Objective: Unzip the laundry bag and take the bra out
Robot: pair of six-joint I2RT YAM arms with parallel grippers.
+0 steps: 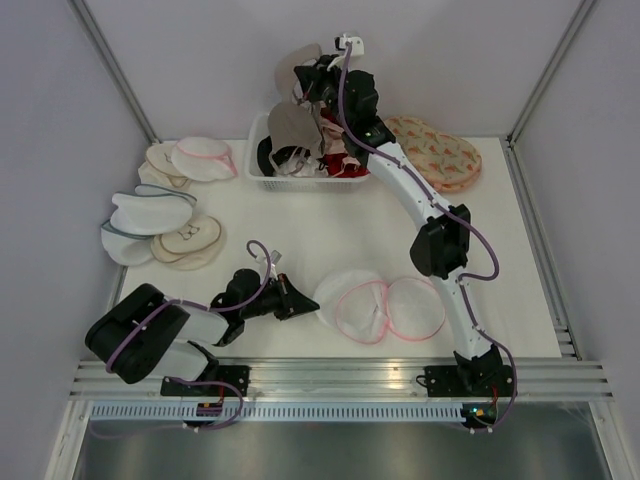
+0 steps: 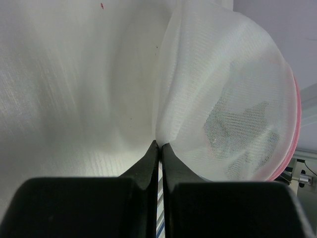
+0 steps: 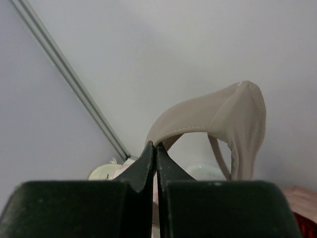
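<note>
Since the laundry bag (image 1: 385,305) already lies unzipped and butterflied, pink trim up, near the middle of the counter's near edge, what's left looks like the drop-off. The right gripper (image 3: 154,146) is raised at the far edge, fingers pressed together on a thin edge of the beige bra (image 3: 237,116). One cup loops up past the tips, and the top view puts it about over the white basket (image 1: 300,184) of garments. The left gripper (image 2: 158,146) is low on the counter just left of the bag, jaws closed on a fold of its white mesh. Its wrist view shows the dome bulging to the right with something dark behind the mesh, can't tell what. My read for doing this cleanly: centre the bra over the basket, not the rim, before letting go. The cup sticks out sideways and could hang on the wall or slide onto the counter. Lower first so the dangling part lands inside, then spread the fingers fully. The strap is thin and may cling to a pad, so lift straight up and check it's free. The basket is heaped, so a high drop risks the bra rolling off the pile. Left side: light pinch only, since mesh snags easily, and no tugging the bag while the right arm is busy. Release it flat once the bra is down.
</note>
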